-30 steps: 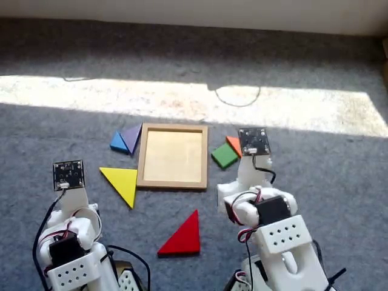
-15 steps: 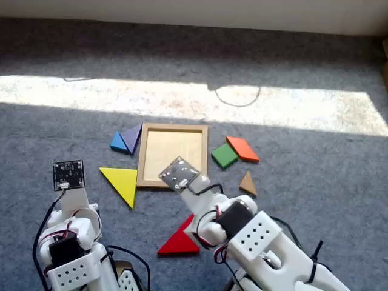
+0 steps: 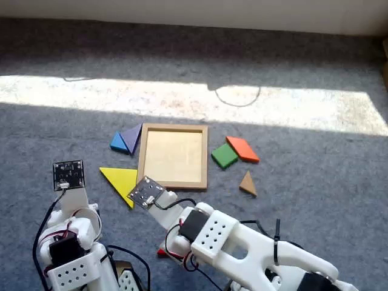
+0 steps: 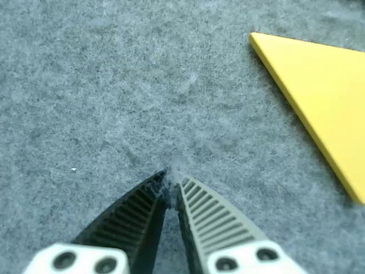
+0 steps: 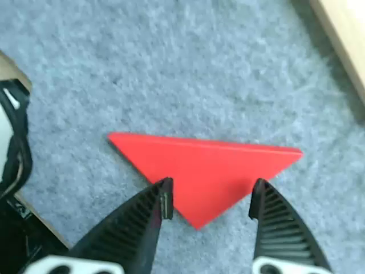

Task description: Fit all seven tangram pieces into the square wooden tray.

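The square wooden tray (image 3: 173,156) lies empty on the grey carpet. To its left lie a blue triangle (image 3: 118,143), a purple triangle (image 3: 132,137) and a large yellow triangle (image 3: 123,181). A green square (image 3: 224,156), an orange parallelogram (image 3: 243,148) and a small brown triangle (image 3: 247,183) are to its right. My right gripper (image 5: 208,197) is open just over the large red triangle (image 5: 211,171), one finger at each side of its point. My left gripper (image 4: 171,185) is shut on nothing above bare carpet, with the yellow triangle (image 4: 319,91) close by.
The right arm (image 3: 212,236) stretches across the front of the carpet and covers nearly all of the red triangle in the high view. The left arm (image 3: 68,230) stands at the front left. A black cable (image 5: 11,148) lies beside the red triangle.
The right arm has swung from beside the green and orange pieces leftward and toward me to over the red triangle. The left arm has not moved.
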You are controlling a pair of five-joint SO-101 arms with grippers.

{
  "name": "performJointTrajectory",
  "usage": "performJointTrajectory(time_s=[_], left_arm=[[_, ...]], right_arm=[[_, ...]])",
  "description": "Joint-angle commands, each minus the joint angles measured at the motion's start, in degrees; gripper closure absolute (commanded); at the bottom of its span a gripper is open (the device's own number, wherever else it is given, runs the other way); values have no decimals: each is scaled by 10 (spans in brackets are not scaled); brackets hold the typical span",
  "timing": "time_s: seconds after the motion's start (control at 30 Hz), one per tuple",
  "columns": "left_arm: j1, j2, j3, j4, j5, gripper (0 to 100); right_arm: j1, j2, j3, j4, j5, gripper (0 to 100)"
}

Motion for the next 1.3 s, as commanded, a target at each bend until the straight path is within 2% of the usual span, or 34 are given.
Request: performJointTrajectory(time_s=[0.0,0.2,0.7,0.87,1.0,1.13,1.27], left_arm=[[-6,-18,12,4,1,994],[-6,-18,12,4,1,994],[-6,-18,12,4,1,994],[-6,-18,12,4,1,994],[-6,-18,12,4,1,994],[-6,-18,12,4,1,994],[-6,-18,12,4,1,994]], right_arm=[[3,35,-7,-60,-15,779],[120,91,5,-133,-10,779],[342,94,2,-132,97,782],[335,-20,5,-70,94,782],[293,-121,5,-1,88,782],[224,-187,5,22,-21,782],[139,-178,2,22,-112,779]])
